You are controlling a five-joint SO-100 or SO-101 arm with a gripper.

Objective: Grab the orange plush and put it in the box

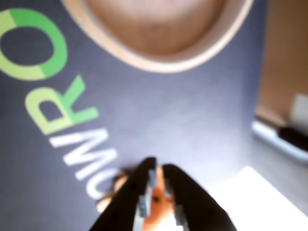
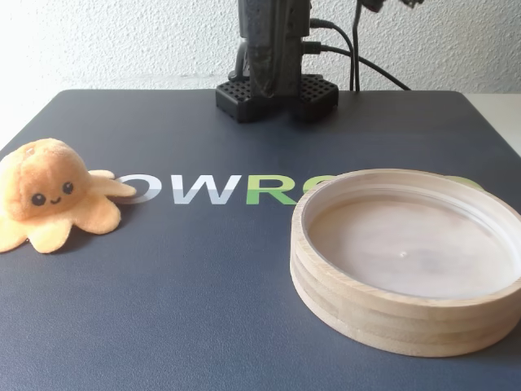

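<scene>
1. The gripper (image 1: 158, 180), black, shows in the wrist view nearly closed and empty.
2. The orange plush (image 2: 50, 194) sits at the mat's (image 2: 203, 277) left edge.
3. The box (image 2: 407, 314), empty, rests near the mat's right edge.

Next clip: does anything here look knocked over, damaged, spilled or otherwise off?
Nothing stands out. The orange plush sits upright on the dark mat, left in the fixed view, apart from the box, which lies flat, empty and intact. The wrist view is blurred; the gripper looks nearly closed.
</scene>
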